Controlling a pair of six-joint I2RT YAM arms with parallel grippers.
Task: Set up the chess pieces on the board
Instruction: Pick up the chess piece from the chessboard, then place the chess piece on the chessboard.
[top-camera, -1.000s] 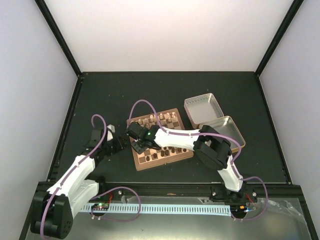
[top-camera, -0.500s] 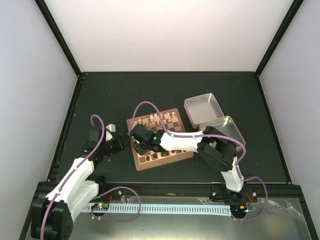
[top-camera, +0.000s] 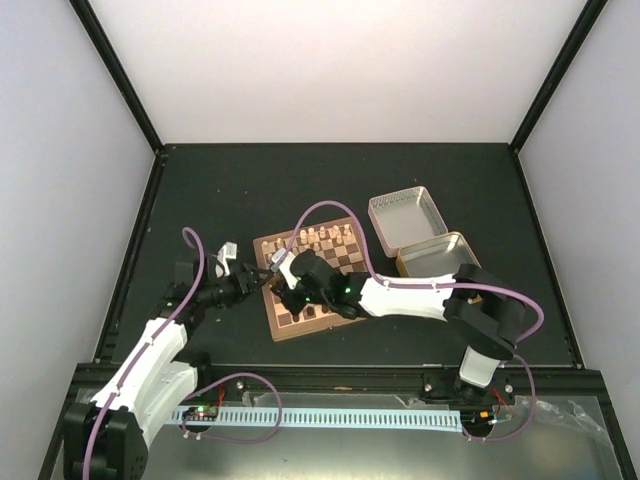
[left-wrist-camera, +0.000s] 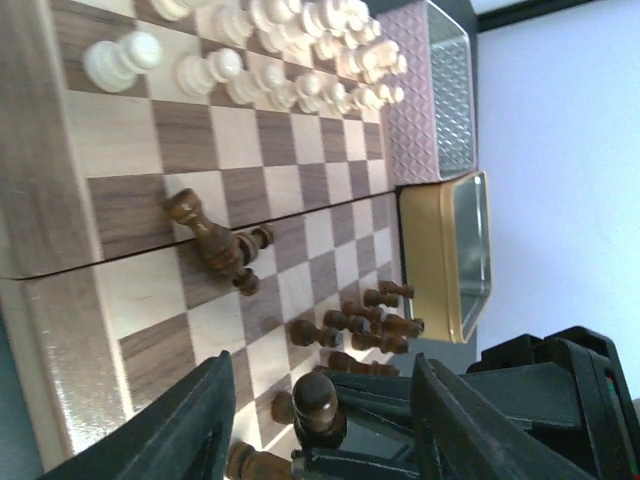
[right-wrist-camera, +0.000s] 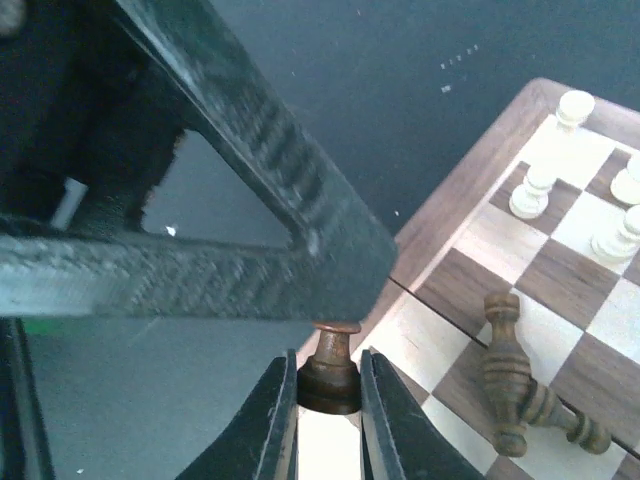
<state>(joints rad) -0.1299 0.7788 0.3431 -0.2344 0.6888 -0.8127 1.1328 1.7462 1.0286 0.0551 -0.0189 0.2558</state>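
Note:
The board lies mid-table. Cream chess pieces stand in rows along its far side, also in the left wrist view. Dark chess pieces stand clustered at its near right, and two lie fallen near the left edge. My right gripper reaches across the board and is shut on the base of a dark pawn, held upright over the near-left squares. My left gripper is open, one finger on each side of that pawn. One left finger hides the pawn's head in the right wrist view.
A silver embossed tin half and a gold tin half sit right of the board, touching its corner area. The board's brown rim meets the dark table on the left. Purple cables loop over the board.
My left gripper has moved right to the board's left edge, around the pawn. My right arm's elbow has swung right and its gripper has shifted slightly nearer with the pawn.

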